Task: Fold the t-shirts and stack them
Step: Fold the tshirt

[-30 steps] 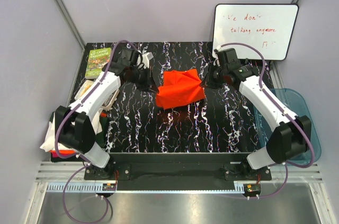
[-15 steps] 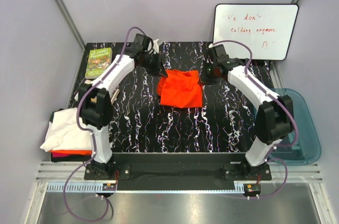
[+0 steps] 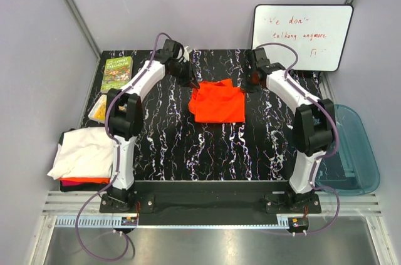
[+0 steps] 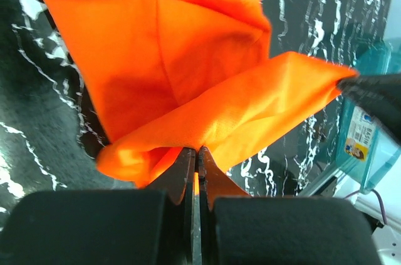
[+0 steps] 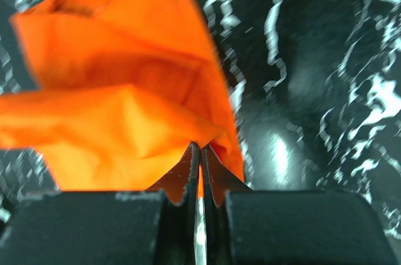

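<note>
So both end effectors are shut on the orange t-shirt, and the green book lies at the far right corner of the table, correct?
Not quite: the green book lies at the far left corner of the table, as the top external view shows. The left end effector and the right end effector are shut on the orange t-shirt.

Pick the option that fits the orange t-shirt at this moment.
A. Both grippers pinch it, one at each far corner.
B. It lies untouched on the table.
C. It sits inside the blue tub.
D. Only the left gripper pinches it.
A: each wrist view shows jaws closed on orange cloth, the left gripper and the right gripper alike, and the top view puts them at the far corners of the orange t-shirt.
</note>
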Controlling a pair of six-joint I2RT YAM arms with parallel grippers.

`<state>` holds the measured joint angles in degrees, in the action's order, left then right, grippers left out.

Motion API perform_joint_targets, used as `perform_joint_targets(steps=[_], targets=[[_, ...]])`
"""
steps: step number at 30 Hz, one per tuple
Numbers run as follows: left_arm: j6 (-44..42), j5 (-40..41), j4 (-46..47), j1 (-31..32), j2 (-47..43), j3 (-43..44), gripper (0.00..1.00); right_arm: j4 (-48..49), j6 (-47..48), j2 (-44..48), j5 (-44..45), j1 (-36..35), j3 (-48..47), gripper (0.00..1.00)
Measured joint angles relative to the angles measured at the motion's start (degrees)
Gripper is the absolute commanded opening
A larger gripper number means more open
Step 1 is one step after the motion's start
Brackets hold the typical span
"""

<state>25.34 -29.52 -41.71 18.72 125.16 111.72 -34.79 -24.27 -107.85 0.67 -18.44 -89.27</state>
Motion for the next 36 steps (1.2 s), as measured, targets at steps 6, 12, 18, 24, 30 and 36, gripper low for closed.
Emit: perform_joint_targets(steps=[6, 12, 18, 24, 30, 36], targets=[[0.94, -0.04, 1.18, -1.53, 3.82, 0.11, 0.00, 0.94, 0.52, -9.18, 1.31, 2.27, -4.39, 0.14], [2.56, -0.59, 2.49, -3.02, 9.09, 1.29, 0.71, 1.09, 1.40, -18.71, 1.92, 2.49, -9.99, 0.85], [2.32, -0.44, 3.80, -4.02, 6.88, -2.73, 0.99, 1.11, 1.99, -17.81, 4.79, 2.49, -10.16, 0.99], [0.83, 0.96, 4.90, -4.22, -9.51, -17.59, 0.99, 0.72, 2.03, -6.29, 5.88, 2.49, -3.58, 1.00], [1.66, 0.68, 10.69, -3.87, -19.67, -30.03, 0.99, 1.20, 1.90, 2.58, 4.66, 2.49, -1.86, 1.00], [4.07, 1.03, 13.44, -2.08, -15.02, -36.48, 0.99, 0.68, 1.07, 3.06, 3.37, 2.49, -0.39, 1.00]])
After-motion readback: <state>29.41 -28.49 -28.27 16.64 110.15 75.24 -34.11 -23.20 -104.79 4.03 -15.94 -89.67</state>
